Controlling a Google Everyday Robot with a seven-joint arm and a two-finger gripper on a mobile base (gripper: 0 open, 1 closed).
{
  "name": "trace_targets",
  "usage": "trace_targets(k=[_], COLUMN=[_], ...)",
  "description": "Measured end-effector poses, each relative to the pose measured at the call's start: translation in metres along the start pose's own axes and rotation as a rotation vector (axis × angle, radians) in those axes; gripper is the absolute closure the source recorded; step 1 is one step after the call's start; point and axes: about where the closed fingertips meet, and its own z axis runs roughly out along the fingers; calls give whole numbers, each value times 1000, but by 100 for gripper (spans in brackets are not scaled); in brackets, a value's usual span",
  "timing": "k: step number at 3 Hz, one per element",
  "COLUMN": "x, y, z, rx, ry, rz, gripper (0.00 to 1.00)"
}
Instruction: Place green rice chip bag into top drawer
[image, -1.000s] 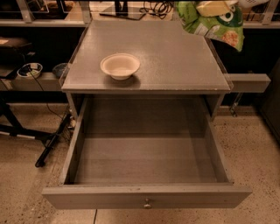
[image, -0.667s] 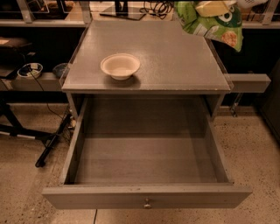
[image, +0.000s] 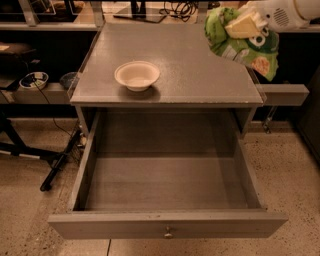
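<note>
Your gripper (image: 246, 27), above the cabinet's (image: 200, 70) far right corner, clasped the green rice chip bag (image: 240, 50); the open top drawer (image: 165, 226) lay lower, nearer, leftward.

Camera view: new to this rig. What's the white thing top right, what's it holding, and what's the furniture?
One camera looks down on a grey cabinet; where it is mounted is not known. The white piece at top right is the robot's arm, ending in its hand. The hand grips a green rice chip bag in the air over the cabinet top's right rear corner. A white bowl sits on the top, left of centre. Below, the top drawer is pulled open with nothing visible inside, its knob facing the camera.
</note>
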Motion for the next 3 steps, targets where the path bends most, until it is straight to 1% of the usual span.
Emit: trace_targets(k=[1,2,3], x=[16,24,44], y=[21,31,58], z=[5,8,18], rx=[-12,-27,-109], ry=[32,52,76], rz=[53,82,129], gripper=[100,100,100])
